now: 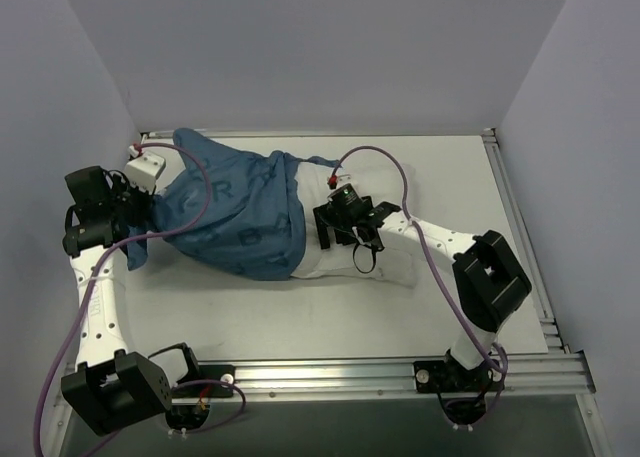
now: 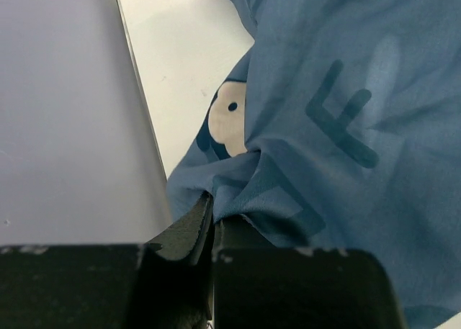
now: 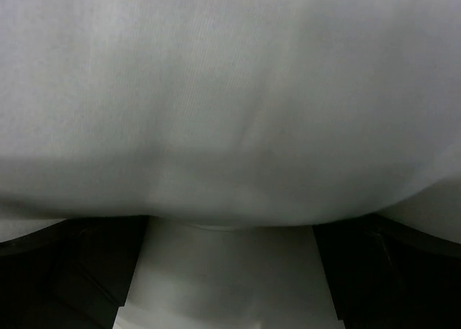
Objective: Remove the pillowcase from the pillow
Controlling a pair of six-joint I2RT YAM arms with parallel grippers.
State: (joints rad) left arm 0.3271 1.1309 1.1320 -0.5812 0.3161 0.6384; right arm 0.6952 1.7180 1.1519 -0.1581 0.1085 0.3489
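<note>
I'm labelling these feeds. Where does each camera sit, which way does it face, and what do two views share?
Top external: above, behind the bases, looking down on the table; left arm and right arm show.
Left wrist: on the left arm, facing the pillowcase pinched in its shut left fingers.
Right wrist: on the right arm, pressed near the pillow; spread right fingers at lower corners.
Shared: top and left wrist both show the pillowcase.
</note>
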